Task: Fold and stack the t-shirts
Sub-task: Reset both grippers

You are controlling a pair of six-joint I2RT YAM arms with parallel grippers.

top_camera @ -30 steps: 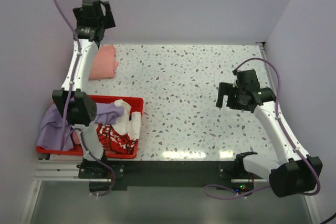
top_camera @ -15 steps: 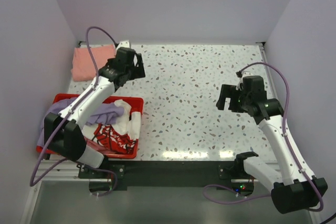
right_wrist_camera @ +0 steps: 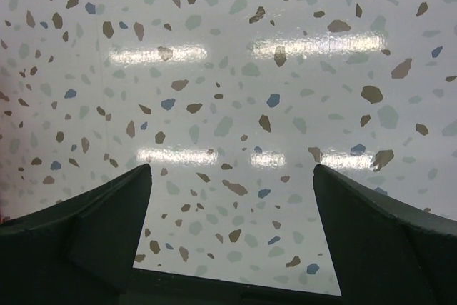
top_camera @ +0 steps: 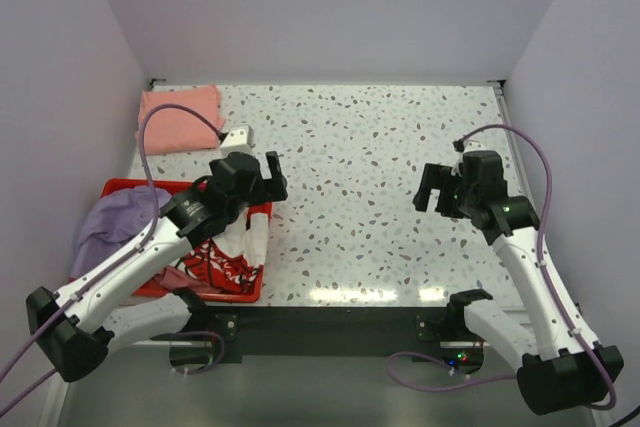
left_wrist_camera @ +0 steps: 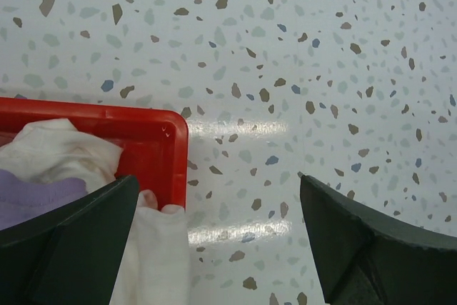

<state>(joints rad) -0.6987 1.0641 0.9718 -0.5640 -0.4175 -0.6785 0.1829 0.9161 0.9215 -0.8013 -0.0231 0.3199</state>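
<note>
Status check: the salmon-pink tee (top_camera: 178,119) looks folded and sits on the surface (top_camera: 380,147) just beyond the far-left corner of the red crate (left_wrist_camera: 100,113). I'd call that one done. The lavender tee (top_camera: 115,232) and the white tee with red print (top_camera: 225,257) are both bunched up in the crate, with the lavender one spilling over its left rim.

The left tool (left_wrist_camera: 218,183) hovers over the crate's far-right corner, spread wide and holding nothing. The right tool (right_wrist_camera: 232,169) is spread and empty too, over bare surface well to the right of the crate.

My guess is we're at the "fetch the next shirt" step. The next move would be dropping the left tool onto a raised fold (the white cloth right under it seems the easy pick) and pinching only one layer, since the two tees are tangled together.

Hard to make out:
- The left arm covers a good part of the crate from above, so I can't tell where one tee ends and the other starts.
- I can't tell whether the white cloth hangs over the right rim or just rests against it.
- The pink tee's far edge is tight to the wall, so I can't judge how neat the fold is.
</note>
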